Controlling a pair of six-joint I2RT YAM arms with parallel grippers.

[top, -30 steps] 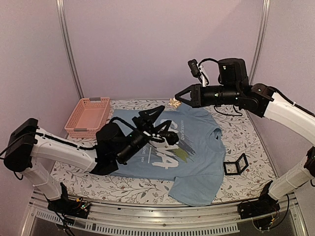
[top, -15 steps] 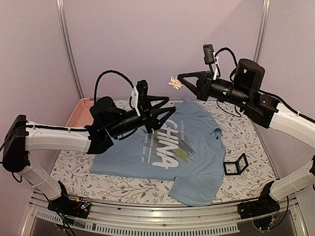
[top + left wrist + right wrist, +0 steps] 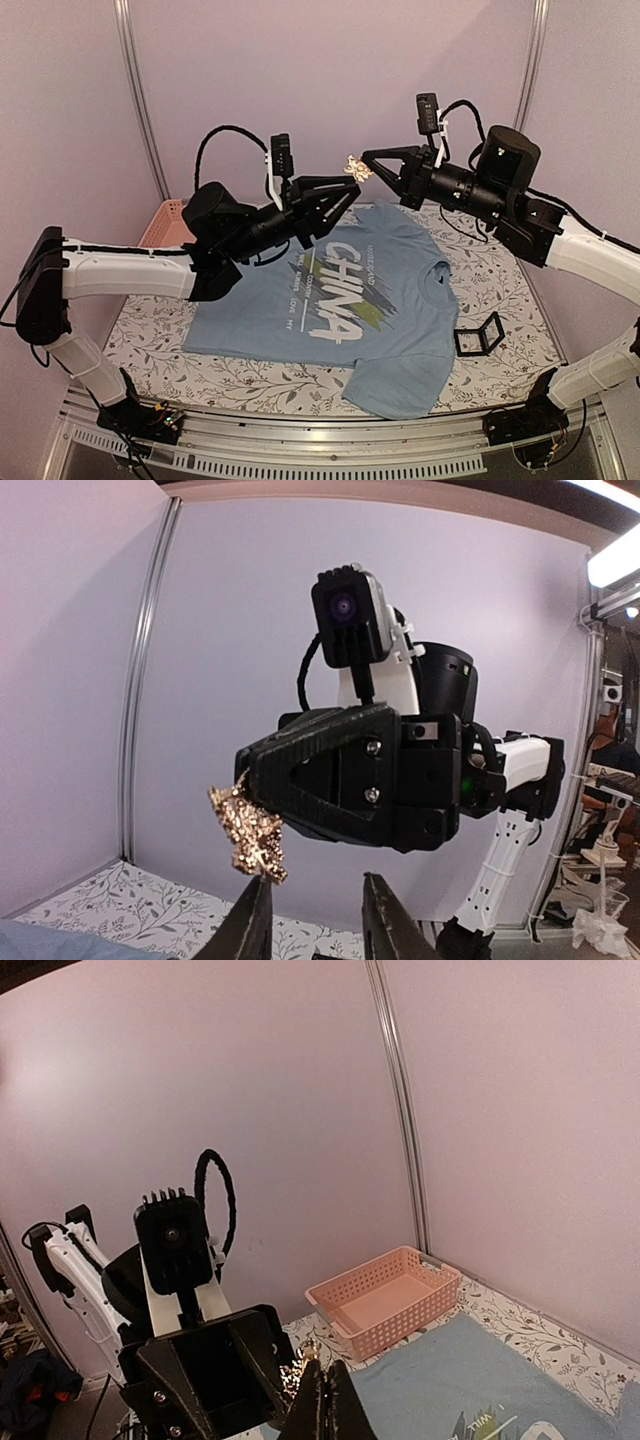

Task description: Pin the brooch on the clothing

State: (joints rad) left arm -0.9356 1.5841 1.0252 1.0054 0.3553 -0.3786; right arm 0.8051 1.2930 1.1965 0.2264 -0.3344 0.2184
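The brooch [image 3: 352, 168] is a small gold glittery cluster held in the air above the table by my right gripper [image 3: 366, 162], which is shut on it. The left wrist view shows the brooch [image 3: 248, 825] hanging at the tip of the right gripper's black fingers [image 3: 330, 770]. My left gripper [image 3: 349, 196] is raised right beside it, its jaws narrowly open; its left fingertip [image 3: 252, 910] sits just under the brooch. The clothing [image 3: 370, 300], a light blue T-shirt with a white "CHINA" print, lies flat on the table below both grippers.
A pink plastic basket [image 3: 165, 215] stands at the table's back left, partly behind the left arm, and also appears in the right wrist view as the basket [image 3: 385, 1300]. A small black open-frame box [image 3: 480, 335] lies right of the shirt. The tablecloth is floral.
My left arm has risen higher above the shirt and swung up to the right gripper, its jaws narrowing. The right gripper has risen a little with the brooch.
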